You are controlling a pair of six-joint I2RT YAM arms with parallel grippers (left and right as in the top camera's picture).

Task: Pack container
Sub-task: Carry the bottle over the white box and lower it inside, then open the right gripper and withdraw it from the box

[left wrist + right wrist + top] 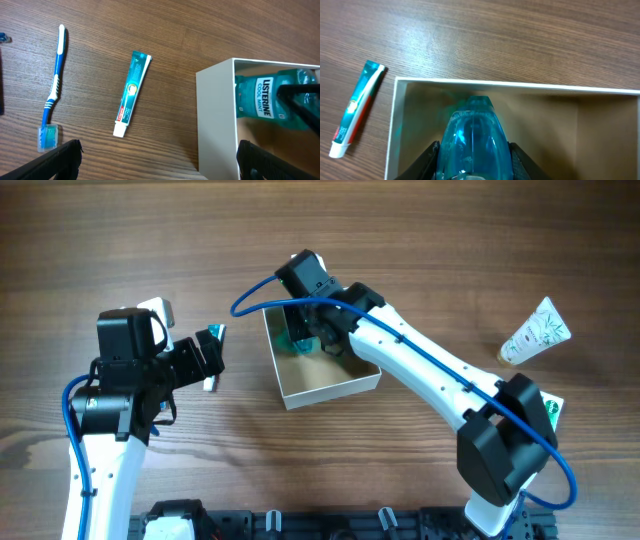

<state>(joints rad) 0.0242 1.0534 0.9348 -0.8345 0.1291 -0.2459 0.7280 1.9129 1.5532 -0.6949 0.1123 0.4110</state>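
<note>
right hand (474, 165) gripping bottle (472, 125), left hand (212, 358) open

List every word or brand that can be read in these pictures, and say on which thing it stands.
"LISTERINE COOL MINT": on the label of the mouthwash bottle.
Toothpaste tube: print too small to read.
White tube: print too small to read.

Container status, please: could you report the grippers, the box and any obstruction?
Right gripper shut on mouthwash bottle, in container. Left gripper open, empty, beside it. Toothpaste and toothbrush on table, unpacked. No obstruction seen.
</note>
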